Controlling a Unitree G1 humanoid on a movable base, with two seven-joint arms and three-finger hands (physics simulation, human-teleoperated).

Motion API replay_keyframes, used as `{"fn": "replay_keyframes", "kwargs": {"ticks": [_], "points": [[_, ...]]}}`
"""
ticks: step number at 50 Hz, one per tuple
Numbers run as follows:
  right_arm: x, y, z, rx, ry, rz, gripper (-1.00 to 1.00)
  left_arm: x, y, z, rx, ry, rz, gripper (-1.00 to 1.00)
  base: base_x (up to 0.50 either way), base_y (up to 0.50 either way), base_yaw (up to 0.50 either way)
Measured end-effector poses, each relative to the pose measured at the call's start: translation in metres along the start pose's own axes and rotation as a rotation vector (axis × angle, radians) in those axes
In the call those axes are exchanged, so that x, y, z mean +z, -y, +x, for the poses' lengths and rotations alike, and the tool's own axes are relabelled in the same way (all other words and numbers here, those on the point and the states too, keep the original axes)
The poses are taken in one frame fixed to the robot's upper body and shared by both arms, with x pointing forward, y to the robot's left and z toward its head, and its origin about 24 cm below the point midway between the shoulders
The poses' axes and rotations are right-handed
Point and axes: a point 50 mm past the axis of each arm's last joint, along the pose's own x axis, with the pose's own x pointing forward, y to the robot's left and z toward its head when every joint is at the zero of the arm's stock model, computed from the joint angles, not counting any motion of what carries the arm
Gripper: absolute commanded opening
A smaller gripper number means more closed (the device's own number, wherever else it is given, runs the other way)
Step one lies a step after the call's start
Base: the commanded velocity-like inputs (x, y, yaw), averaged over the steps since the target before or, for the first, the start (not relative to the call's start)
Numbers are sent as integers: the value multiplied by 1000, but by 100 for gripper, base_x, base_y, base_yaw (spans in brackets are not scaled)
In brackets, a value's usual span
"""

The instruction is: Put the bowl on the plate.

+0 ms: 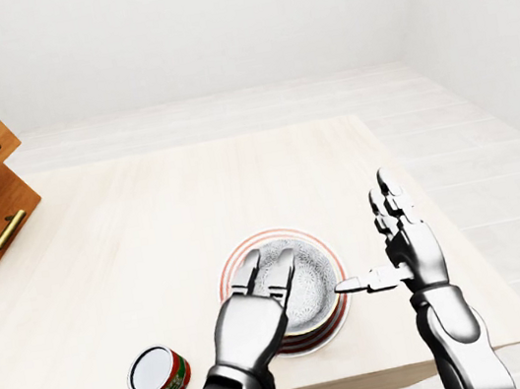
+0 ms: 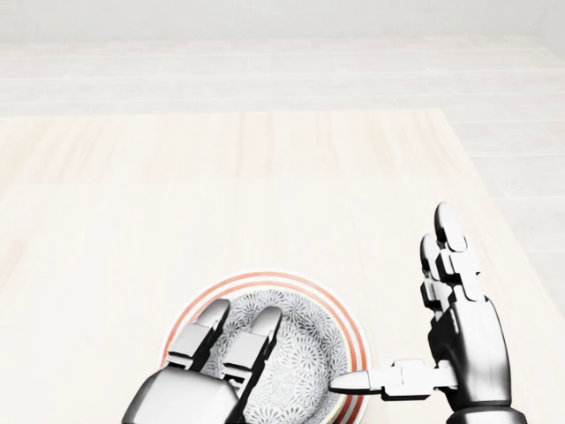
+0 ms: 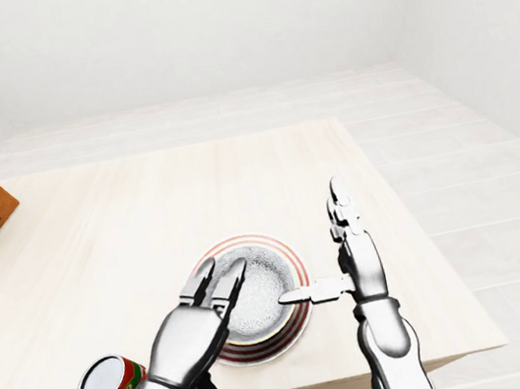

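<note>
Grey patterned bowl (image 2: 305, 340) seated on red-ringed plate (image 2: 265, 279), low in head view. Left hand (image 2: 199, 380) above bowl, fingers straight, gripping nothing. Right hand (image 2: 463, 327) beside rim, fingers together, thumb out. Red-green can (image 1: 160, 374) label at left: unreadable.

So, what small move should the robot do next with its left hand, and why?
Probably draw the left hand up and away from the bowl. The bowl already sits on the plate, inside its red rim; the left hand's fingers hover open over it, and the right hand stands open beside the plate.
</note>
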Motion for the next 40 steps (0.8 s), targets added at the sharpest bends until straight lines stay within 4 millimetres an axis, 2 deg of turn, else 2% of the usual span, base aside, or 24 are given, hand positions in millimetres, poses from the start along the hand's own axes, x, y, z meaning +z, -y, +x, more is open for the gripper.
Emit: {"fn": "replay_keyframes", "kwargs": {"ticks": [17,40], "points": [[4,1,1,3,20,-4,100,-9,-25,-17,22,-30,-23,100,0,0,0],[6,0,2,8,26,-8,100,-42,-59,-20,141,-116,-125,100,0,0,0]]}}
